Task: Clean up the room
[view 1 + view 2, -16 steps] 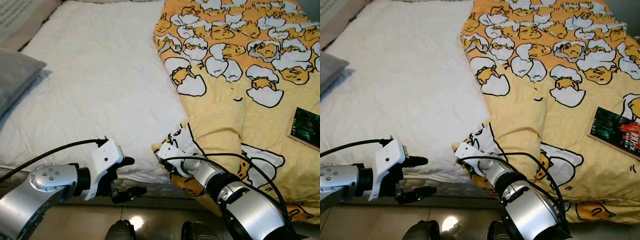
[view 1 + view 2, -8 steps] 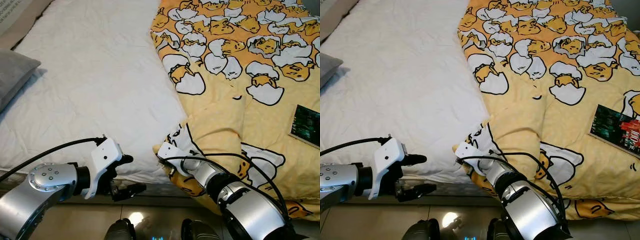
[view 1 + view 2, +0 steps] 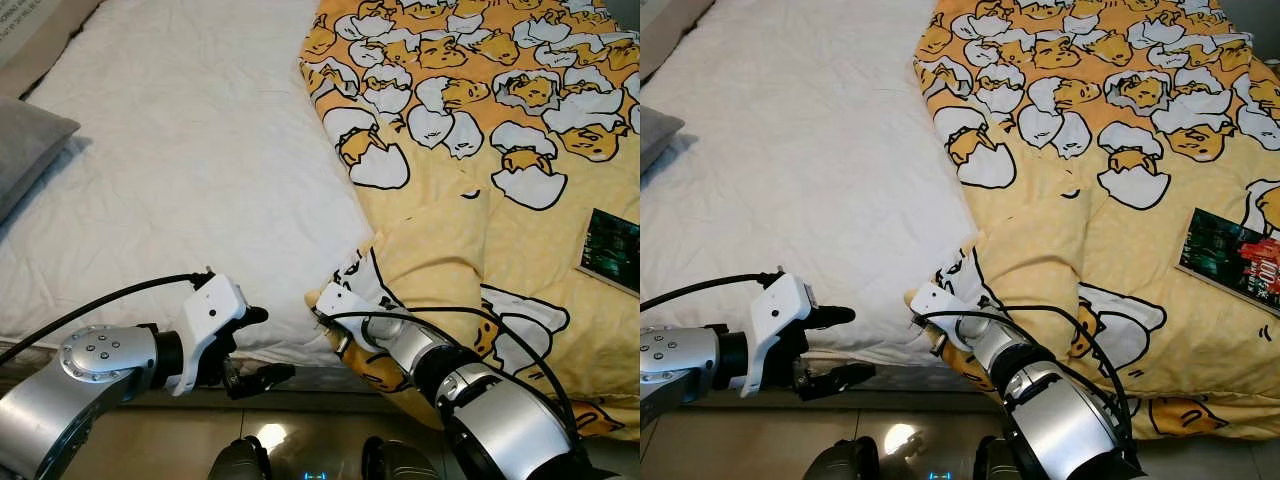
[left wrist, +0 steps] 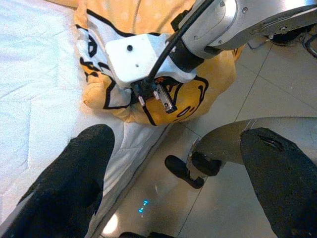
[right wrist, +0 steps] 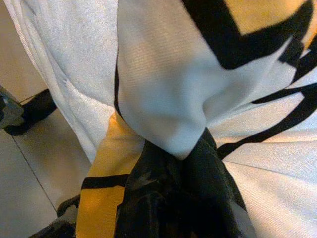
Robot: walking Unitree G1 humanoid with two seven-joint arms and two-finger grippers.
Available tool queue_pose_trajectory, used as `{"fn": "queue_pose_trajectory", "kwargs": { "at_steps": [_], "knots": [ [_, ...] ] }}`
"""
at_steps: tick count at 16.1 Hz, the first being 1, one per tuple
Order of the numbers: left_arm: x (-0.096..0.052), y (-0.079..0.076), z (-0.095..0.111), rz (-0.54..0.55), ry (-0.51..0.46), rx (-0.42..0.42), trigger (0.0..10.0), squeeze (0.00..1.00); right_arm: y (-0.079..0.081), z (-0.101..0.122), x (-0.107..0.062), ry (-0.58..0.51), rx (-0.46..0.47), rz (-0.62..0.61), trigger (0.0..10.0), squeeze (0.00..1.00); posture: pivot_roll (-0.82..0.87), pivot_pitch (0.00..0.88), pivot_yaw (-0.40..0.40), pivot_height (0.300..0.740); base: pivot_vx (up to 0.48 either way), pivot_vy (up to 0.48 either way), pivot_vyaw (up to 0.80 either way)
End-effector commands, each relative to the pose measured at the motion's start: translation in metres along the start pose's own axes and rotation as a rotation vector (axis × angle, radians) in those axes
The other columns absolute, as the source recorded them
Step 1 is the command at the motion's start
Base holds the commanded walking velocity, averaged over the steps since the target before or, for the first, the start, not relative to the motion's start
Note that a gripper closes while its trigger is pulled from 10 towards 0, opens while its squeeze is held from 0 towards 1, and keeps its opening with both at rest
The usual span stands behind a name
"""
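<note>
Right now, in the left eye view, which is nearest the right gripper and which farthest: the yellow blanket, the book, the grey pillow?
1. Yellow blanket: its corner is in the right gripper.
2. Book: on the blanket, far right.
3. Grey pillow: far left.

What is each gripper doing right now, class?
Left gripper: open, empty, beside the bed edge.
Right gripper: shut on the yellow duvet corner.
</note>
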State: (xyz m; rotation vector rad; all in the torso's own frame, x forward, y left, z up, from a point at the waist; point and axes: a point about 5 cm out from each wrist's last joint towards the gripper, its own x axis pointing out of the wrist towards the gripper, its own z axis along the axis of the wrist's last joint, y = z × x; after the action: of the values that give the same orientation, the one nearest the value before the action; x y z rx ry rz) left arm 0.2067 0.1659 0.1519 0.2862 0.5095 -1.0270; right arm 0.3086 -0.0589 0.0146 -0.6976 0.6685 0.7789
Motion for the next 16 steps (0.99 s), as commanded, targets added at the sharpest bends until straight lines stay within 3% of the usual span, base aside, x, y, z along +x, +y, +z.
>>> {"fn": "queue_pose_trajectory", "kwargs": {
  "at_steps": [1, 5, 8, 9, 12, 16],
  "knots": [
    [0.0, 0.001, 0.002, 0.007, -0.008, 0.006, 10.0, 0.0, 0.001, -0.003, 0.0, -0.01, 0.033, 0.017, 0.0, 0.0, 0.12, 0.173, 0.003, 0.74, 0.0, 0.0, 0.0],
    [0.002, 0.006, 0.003, 0.022, -0.023, 0.01, 10.0, 0.0, -0.003, 0.012, -0.003, -0.134, 0.061, 0.082, 0.0, 0.0, 0.1, 0.14, 0.003, 0.74, 0.0, 0.0, 0.0],
    [0.007, 0.01, 0.006, 0.035, -0.046, 0.017, 10.0, 0.0, -0.001, 0.029, -0.01, -0.307, 0.082, 0.239, 0.0, 0.0, 0.08, 0.107, 0.001, 0.74, 0.0, 0.0, 0.0],
    [0.008, 0.011, 0.007, 0.035, -0.05, 0.018, 10.0, 0.0, 0.004, 0.031, -0.012, -0.347, 0.068, 0.307, 0.0, 0.0, 0.08, 0.102, 0.002, 0.74, 0.0, 0.0, 0.0],
    [0.01, 0.009, 0.007, 0.023, -0.056, 0.02, 10.0, 0.0, 0.036, 0.025, -0.026, -0.442, -0.043, 0.664, 0.0, 0.0, 0.08, 0.097, 0.007, 0.74, 0.0, 0.0, 0.0],
    [0.011, 0.001, 0.004, -0.028, -0.049, 0.022, 10.0, 0.0, 0.059, 0.007, -0.048, -0.406, -0.123, 1.015, 0.0, 0.0, 0.08, 0.094, 0.008, 0.74, 0.0, 0.0, 0.0]
  ]
}}
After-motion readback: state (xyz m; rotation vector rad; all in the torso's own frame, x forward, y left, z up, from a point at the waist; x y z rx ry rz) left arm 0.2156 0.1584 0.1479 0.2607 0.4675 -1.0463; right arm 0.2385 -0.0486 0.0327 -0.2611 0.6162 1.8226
